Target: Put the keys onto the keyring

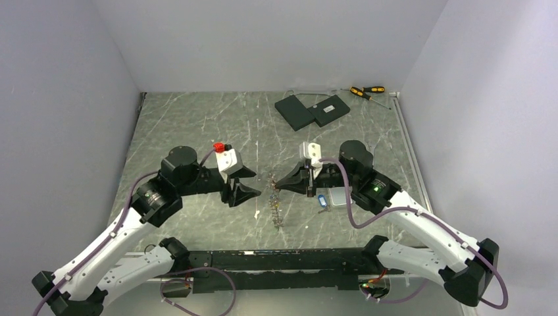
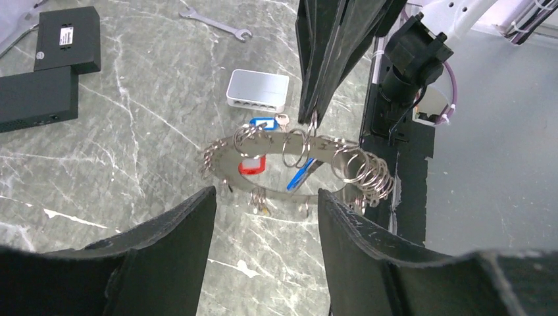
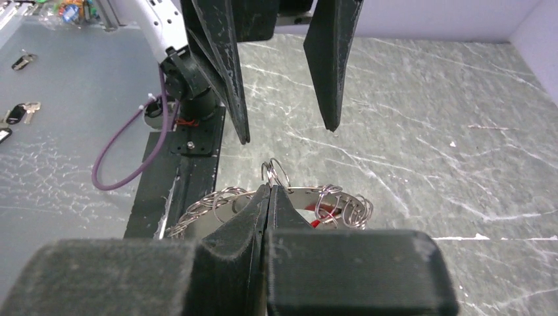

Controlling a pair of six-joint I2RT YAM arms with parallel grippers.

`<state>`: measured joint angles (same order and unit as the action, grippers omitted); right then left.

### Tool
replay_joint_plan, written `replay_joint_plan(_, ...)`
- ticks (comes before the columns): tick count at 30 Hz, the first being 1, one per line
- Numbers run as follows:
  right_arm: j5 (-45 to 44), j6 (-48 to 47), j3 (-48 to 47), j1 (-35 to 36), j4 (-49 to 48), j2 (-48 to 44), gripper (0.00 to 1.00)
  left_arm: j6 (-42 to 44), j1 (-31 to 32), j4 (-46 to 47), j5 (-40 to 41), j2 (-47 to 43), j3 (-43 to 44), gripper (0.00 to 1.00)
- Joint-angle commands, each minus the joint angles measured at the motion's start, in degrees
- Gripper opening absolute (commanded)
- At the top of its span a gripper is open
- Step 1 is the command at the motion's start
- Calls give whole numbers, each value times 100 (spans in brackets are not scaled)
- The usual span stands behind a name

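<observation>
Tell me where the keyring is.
Top view: the keyring sits mid-table between the two tools, with the shut right tool gripping it from the right and the open left tool just to its left.

A dark grey-green, white-veined marble-patterned tabletop [image 1: 197, 125] fills the enclosure. Plain, smooth, pale grey walls [image 1: 276, 39] close it in at the back and on both sides. The light is soft and even, apparently from overhead, and shadows are faint.

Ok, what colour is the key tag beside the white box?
The key tag is blue with a white insert; clearest in the left wrist view.
</observation>
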<state>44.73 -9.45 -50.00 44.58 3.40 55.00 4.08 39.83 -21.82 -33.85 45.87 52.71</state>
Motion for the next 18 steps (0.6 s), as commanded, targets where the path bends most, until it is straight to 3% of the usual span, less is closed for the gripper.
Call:
replay_joint_plan(1, 407, 141, -28, -63, -616, -211, 0, 39, 24, 807, -244, -157, -268, 62)
replay_joint_plan(10, 842, 576, 233, -298, -1285, -469, 0, 218, 29, 1996, -896, -163, -625, 51)
replay_joint_plan(18, 1057, 1412, 654, -492, -2708, -529, 0, 78, 33, 3198, -1324, -192, -971, 46)
